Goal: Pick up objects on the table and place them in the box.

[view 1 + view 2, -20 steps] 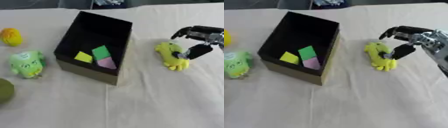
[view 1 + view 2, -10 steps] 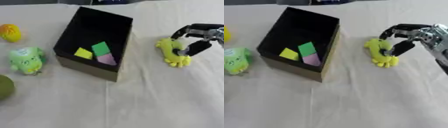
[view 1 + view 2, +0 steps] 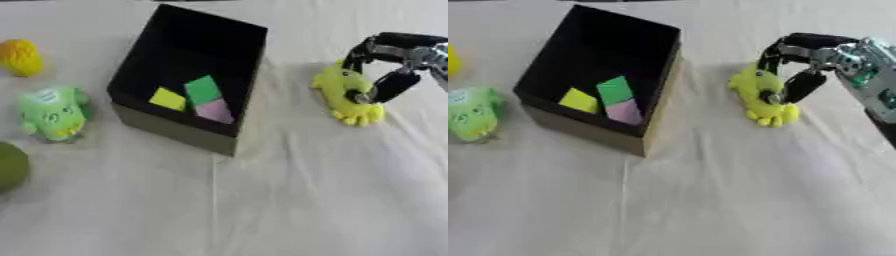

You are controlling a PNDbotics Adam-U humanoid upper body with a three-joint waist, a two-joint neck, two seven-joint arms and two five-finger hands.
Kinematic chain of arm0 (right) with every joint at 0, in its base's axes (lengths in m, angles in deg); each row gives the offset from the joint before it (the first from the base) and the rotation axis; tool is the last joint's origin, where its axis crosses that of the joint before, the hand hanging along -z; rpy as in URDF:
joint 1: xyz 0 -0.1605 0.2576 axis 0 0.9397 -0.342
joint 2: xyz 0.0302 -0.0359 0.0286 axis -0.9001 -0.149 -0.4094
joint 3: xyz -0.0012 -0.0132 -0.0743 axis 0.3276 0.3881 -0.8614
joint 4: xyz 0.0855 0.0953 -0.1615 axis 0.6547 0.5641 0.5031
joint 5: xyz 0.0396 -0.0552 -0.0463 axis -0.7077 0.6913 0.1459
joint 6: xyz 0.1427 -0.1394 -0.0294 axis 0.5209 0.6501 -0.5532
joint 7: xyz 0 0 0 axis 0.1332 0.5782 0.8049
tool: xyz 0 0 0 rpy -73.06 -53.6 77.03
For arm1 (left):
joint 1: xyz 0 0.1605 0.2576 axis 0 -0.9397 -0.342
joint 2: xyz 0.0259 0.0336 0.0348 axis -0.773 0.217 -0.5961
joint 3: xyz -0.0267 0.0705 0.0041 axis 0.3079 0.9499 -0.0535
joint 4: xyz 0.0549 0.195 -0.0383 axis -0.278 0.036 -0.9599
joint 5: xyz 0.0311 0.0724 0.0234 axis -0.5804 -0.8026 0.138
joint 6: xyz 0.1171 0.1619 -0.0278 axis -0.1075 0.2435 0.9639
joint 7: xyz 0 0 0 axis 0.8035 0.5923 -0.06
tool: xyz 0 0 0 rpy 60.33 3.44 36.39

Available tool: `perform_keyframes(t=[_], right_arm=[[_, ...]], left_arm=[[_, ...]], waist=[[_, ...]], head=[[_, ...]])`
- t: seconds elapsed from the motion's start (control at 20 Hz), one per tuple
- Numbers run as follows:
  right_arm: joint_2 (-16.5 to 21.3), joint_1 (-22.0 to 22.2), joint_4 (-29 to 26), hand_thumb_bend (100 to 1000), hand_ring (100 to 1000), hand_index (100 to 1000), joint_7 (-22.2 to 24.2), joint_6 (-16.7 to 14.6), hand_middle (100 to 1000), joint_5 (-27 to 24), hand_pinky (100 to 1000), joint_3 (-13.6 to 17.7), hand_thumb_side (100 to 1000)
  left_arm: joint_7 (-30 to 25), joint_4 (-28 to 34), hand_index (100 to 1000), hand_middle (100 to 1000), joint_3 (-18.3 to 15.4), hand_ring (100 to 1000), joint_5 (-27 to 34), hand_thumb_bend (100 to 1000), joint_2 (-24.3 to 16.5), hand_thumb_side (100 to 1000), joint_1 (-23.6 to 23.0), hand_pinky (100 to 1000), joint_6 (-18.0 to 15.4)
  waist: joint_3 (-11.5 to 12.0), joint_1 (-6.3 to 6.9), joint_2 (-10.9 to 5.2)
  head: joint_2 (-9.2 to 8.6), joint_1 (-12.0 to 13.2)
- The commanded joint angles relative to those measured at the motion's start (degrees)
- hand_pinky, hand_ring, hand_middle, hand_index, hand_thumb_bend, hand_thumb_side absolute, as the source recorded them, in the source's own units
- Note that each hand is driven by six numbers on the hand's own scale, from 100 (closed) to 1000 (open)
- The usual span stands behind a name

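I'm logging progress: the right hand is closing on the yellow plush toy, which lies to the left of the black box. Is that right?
Not quite. The right hand is closing on the yellow plush toy, but the toy lies to the right of the black box, not the left. The right eye view shows it.

A white-clothed table (image 3: 289, 200) holds a black box (image 3: 188, 80), a yellow toy (image 3: 346, 95) under the right hand (image 3: 802, 65), and three toys far left of it.

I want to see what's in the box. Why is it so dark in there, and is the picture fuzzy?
Left eye view: the black box has dark walls, yet three coloured pieces show. Right eye view: the right hand and yellow toy look slightly blurred.
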Motion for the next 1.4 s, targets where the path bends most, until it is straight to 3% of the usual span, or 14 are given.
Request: perform_keyframes(t=[0.05, 0.25, 0.55, 0.95, 1.25, 1.4], right_arm=[[0.9, -0.6, 0.0, 226, 726, 616, -2.7, 0.0, 468, 0.9, 786, -0.1, 100], [1.3, 0.0, -1.8, 100, 708, 606, -5.6, 0.4, 458, -0.9, 779, 0.1, 100], [3.4, 1.3, -9.0, 100, 676, 543, -6.7, 4.2, 414, -5.2, 758, 1.5, 100], [5.5, 0.6, -16.9, 100, 667, 539, -5.1, 7.6, 404, -9.3, 754, 3.1, 100], [4.8, -4.9, -21.9, 100, 660, 530, -3.5, 9.8, 390, -11.2, 758, 3.5, 100], [2.1, -9.5, -21.3, 100, 659, 530, -1.9, 10.5, 388, -11.7, 760, 2.4, 100]], left_arm=[[0.3, 0.8, 884, 810, -0.4, 835, 0.1, 378, -1.1, 654, 0.7, 840, -0.2], [0.4, 0.8, 882, 808, -0.5, 834, 0.1, 379, -1.2, 652, 0.6, 840, -0.2], [0.5, 0.8, 882, 807, -0.6, 833, -0.1, 381, -1.2, 649, 0.7, 840, -0.2], [0.7, 0.8, 882, 806, -0.8, 832, -0.3, 386, -1.3, 644, 0.5, 840, -0.3], [0.4, 0.8, 882, 806, -0.6, 832, -0.5, 389, -1.6, 641, 0.6, 840, -0.3], [0.2, 0.8, 882, 806, -0.4, 832, -0.6, 391, -1.7, 640, 0.8, 840, -0.4]], waist=[[0.2, 0.62, -0.32], [0.2, 0.68, -0.45], [-0.1, 0.59, -0.96], [-0.4, 0.6, -1.84], [-0.7, 0.26, -2.67], [-0.7, 0.05, -3.0]], head=[[0.07, -0.2], [0.1, -0.1], [0.14, -0.1], [0.05, 0.4], [-0.08, 0.3], [0.04, 0.1]])
